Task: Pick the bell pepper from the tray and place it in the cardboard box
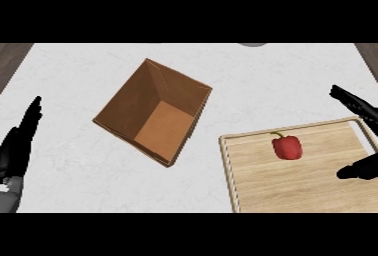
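1. Counter: white and marbled, spreading across the whole view, carrying box and tray, with darker wood showing at both upper corners.
2. Box: brown cardboard, open at the top, turned diamond-wise left of centre, standing well apart from the tray, showing only its own bare floor inside.
3. Tray: pale wood with a raised rim, lying at lower right, running out past the right and lower edges of the view.
4. Left hand: black, resting at the left edge, fingers straight and pointing up, relaxed and holding nothing, well apart from the box.
5. Right hand: black, entering from the right edge, straight fingers stretching above the tray's far corner and the thumb showing lower over the tray, spread wide and grasping nothing, near the pepper but not touching it.
6. Pepper: red, green stem pointing up-left, lying on the tray near its upper rim, sitting left of the gap between fingers and thumb.
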You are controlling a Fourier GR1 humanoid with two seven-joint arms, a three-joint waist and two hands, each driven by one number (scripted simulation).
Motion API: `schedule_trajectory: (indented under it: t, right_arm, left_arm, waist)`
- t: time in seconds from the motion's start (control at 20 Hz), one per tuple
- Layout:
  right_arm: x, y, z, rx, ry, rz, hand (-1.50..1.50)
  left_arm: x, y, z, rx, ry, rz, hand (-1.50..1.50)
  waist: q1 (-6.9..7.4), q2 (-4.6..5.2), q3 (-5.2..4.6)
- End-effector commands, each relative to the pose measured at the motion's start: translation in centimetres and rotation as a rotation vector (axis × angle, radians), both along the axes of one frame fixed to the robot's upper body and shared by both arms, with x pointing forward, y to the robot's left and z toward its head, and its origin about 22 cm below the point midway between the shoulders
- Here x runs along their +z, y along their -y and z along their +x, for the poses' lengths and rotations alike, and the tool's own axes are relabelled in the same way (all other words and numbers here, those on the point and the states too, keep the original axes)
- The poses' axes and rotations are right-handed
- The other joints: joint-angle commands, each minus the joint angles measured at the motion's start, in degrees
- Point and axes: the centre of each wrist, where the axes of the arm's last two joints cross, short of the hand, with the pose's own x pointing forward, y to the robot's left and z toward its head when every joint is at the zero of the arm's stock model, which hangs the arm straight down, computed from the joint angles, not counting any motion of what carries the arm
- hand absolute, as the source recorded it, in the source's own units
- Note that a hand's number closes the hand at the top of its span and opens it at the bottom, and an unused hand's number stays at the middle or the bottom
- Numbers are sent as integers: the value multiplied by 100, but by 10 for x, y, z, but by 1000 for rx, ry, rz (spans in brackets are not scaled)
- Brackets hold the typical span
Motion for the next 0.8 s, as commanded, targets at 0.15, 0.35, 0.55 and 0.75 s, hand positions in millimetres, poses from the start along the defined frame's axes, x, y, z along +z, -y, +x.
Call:
schedule_trajectory:
  t: [0.15, 0.35, 0.55, 0.75]
  right_arm:
    - [55, 18, 21, 128, 52, -402, -150]
    - [69, -11, 38, 193, 0, -578, -150]
    - [68, -30, 43, 244, -28, -754, -150]
    - [59, -65, 58, 290, -90, -795, -150]
  left_arm:
    - [-3, 2, 3, -3, 1, 6, 0]
    - [-7, 7, 1, -2, -5, 11, 0]
    - [-3, 1, 0, -3, -9, 27, 0]
    - [-10, -5, -2, 13, -17, 16, 0]
  waist:
    - [62, -24, -17]
    - [74, -38, -22]
    - [65, -53, -20]
    - [4, -49, -22]
